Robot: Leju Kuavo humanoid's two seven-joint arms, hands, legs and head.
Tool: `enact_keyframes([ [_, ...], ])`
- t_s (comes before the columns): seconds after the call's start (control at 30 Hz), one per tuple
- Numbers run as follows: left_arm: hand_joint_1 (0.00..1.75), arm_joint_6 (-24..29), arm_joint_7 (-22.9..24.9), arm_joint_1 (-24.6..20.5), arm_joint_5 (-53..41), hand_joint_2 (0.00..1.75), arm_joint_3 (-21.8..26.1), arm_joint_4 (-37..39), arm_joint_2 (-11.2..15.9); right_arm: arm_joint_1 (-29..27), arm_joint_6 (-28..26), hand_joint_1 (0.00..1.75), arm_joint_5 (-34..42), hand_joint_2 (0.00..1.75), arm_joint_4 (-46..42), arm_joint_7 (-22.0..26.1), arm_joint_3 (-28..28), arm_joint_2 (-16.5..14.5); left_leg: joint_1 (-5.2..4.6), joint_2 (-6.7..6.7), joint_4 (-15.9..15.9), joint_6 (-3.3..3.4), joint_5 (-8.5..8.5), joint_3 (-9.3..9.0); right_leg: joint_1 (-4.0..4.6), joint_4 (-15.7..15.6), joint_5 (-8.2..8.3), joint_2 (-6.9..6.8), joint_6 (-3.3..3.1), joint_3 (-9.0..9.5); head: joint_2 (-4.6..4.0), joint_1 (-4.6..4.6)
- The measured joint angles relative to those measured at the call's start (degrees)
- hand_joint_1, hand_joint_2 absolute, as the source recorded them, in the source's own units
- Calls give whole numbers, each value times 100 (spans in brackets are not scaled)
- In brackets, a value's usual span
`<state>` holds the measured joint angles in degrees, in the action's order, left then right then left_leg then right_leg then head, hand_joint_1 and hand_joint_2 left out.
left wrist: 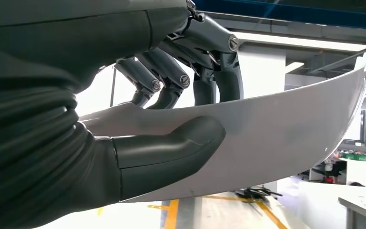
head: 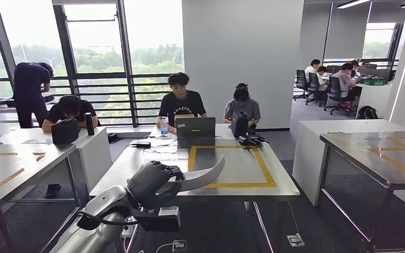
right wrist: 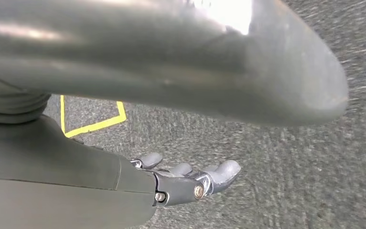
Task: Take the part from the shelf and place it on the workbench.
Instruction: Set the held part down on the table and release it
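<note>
My left hand grips a long curved grey part and holds it in the air in front of the near edge of the workbench. Close up in the left wrist view, the thumb presses one face of the part and the dark fingers wrap over its other side. A yellow tape rectangle marks the workbench top. My right hand hangs over grey carpet, fingers stretched out and holding nothing.
A laptop, cables and a water bottle sit at the workbench's far end, where two people are seated. More metal tables stand left and right. Yellow floor tape lies near my right hand.
</note>
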<state>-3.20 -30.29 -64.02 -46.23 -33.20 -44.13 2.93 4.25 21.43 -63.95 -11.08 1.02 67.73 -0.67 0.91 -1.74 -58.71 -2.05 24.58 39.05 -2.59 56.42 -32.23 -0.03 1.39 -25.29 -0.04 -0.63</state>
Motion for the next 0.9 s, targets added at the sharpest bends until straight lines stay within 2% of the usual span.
enact_keyframes([
  [0.03,175,-1,-1,-38,-1,175,2,-25,-2,2,-1,0,0,0,-3,2,1,10,5,-23,108,40,-141,-49,10,0,-29,-16,59,115,0,2],
  [0.1,175,-1,-1,-176,-2,175,7,-83,-29,11,-1,0,-1,0,-9,1,1,23,5,46,136,160,-115,-219,11,125,70,-56,160,226,0,-2],
  [0.13,175,2,-4,-248,-1,175,11,-98,-46,20,-1,0,-1,0,-12,1,1,28,9,81,155,229,-128,-299,6,362,193,-59,186,169,-1,-7],
  [0.17,175,2,-8,-295,1,175,13,-98,-57,35,0,0,-1,0,-14,0,0,31,1,102,157,289,-142,-387,3,663,244,-54,188,9,-1,-15],
  [0.2,175,2,-17,-302,2,175,14,-95,-67,45,1,0,0,0,-14,1,-1,30,-12,118,161,339,-152,-450,7,1013,207,-44,181,-232,-1,-22],
  [0.23,175,2,-32,-280,1,175,15,-81,-72,47,2,0,1,0,-14,1,-1,29,-32,139,153,378,-110,-506,24,1345,60,-33,172,-512,0,-25],
  [0.27,175,1,-48,-243,-1,175,14,-66,-76,41,2,0,2,0,-14,3,-2,28,-59,169,153,403,-53,-560,51,1569,-203,-28,163,-788,0,-29],
  [0.3,175,-1,-63,-205,-3,175,14,-50,-81,29,1,0,4,0,-14,4,-2,27,-87,199,153,421,5,-610,81,1662,-516,-23,153,-1024,0,-33],
  [0.33,175,0,-77,-176,-4,175,13,-36,-84,14,-1,0,9,0,-14,6,-2,27,-116,227,151,435,69,-663,115,1617,-777,-19,136,-1202,0,-37],
  [0.37,175,3,-89,-160,-4,175,13,-25,-85,2,-2,0,14,0,-14,10,-2,27,-145,246,147,446,134,-721,148,1452,-888,-16,104,-1318,0,-40],
  [0.4,175,9,-100,-153,-4,175,13,-12,-88,-8,-3,0,18,0,-14,13,-2,27,-174,257,144,453,202,-787,183,1189,-772,-14,48,-1377,0,-43],
  [0.43,175,21,-108,-147,-4,175,13,9,-90,-18,-3,0,19,0,-14,17,-2,29,-197,262,142,459,274,-842,226,844,-350,-10,-33,-1393,0,-45],
  [0.5,175,54,-129,-109,-6,175,11,62,-110,-43,-2,0,18,0,-14,22,-2,31,-244,286,127,437,422,-966,296,283,627,24,-169,-1334,0,-44],
  [0.53,175,70,-139,-84,-7,175,10,83,-117,-55,-1,0,17,0,-14,23,-2,32,-255,300,111,417,476,-1025,314,137,953,42,-208,-1281,0,-43],
  [0.57,175,85,-148,-67,-7,175,10,92,-126,-59,0,0,17,0,-14,25,-2,31,-265,312,55,387,482,-1055,317,96,1023,56,-223,-1223,0,-40],
  [0.6,175,95,-152,-67,-7,175,11,92,-125,-54,0,0,17,0,-14,28,-1,29,-268,312,-76,355,441,-1001,303,83,1001,57,-235,-1158,0,-38],
  [0.63,175,105,-152,-79,-4,175,14,91,-120,-43,0,0,17,0,-14,35,-1,27,-265,305,-318,316,337,-873,287,60,970,56,-256,-1090,0,-38],
  [0.67,175,112,-152,-93,-3,175,16,95,-112,-33,-1,0,18,0,-14,44,-1,26,-259,294,-634,273,238,-663,271,44,925,53,-275,-1025,0,-33],
  [0.7,175,115,-152,-101,-3,175,19,103,-105,-25,-2,0,18,0,-14,52,0,25,-244,283,-981,229,208,-415,248,32,874,51,-291,-955,0,-31],
  [0.73,175,117,-155,-94,-4,175,21,118,-98,-24,-3,0,17,0,-14,57,0,24,-218,272,-1288,189,277,-174,231,26,810,49,-299,-886,0,-28],
  [0.8,175,117,-159,-56,-6,175,22,164,-85,-27,-4,0,16,0,-13,55,1,21,-151,260,-1623,121,719,215,187,24,672,51,-285,-734,0,-28],
  [0.83,175,117,-162,-34,-7,175,22,188,-77,-31,-5,0,15,0,-13,50,1,19,-118,252,-1620,88,951,333,159,24,595,58,-264,-643,0,-28],
  [0.87,175,117,-162,-18,-8,175,22,209,-69,-33,-5,0,15,0,-12,46,0,16,-86,242,-1487,57,1071,390,128,26,513,67,-235,-545,0,-28],
  [0.9,175,119,-164,-9,-8,175,22,227,-61,-34,-7,0,15,0,-11,43,0,14,-54,231,-1235,26,1012,395,97,36,426,79,-200,-443,0,-28],
])
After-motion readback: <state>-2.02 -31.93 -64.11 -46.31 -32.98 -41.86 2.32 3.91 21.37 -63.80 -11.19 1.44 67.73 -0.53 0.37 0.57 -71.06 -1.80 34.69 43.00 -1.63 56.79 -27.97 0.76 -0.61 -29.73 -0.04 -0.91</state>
